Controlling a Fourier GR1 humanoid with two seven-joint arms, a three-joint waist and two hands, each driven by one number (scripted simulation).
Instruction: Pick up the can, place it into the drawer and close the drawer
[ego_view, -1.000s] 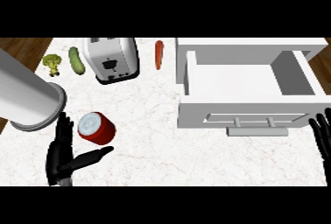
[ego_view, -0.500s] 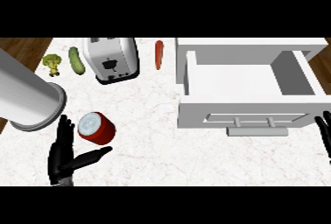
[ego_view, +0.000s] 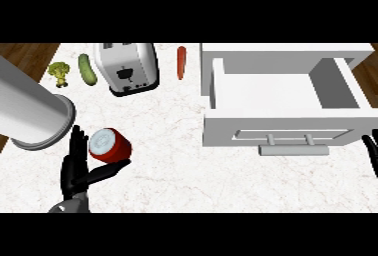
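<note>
A red can (ego_view: 111, 146) with a pale lid lies tilted on the marble counter at the lower left. My left hand (ego_view: 76, 171) is right beside it, fingers straight along its left side and thumb stretched under it, touching but not curled round it. The white drawer (ego_view: 284, 131) stands pulled open at the right, its inside bare, with a grey handle (ego_view: 294, 148) on its front. Only the fingertips of my right hand (ego_view: 370, 150) show at the right edge, straight and apart from the drawer.
A large grey cylinder (ego_view: 29, 115) lies at the left, close to the can. A toaster (ego_view: 130, 67), a cucumber (ego_view: 87, 69), broccoli (ego_view: 60, 73) and a carrot (ego_view: 181, 62) sit along the back.
My right hand has slid out toward the right edge, so less of it shows. The left hand has moved forward and right, up against the can, and the can has barely moved.
</note>
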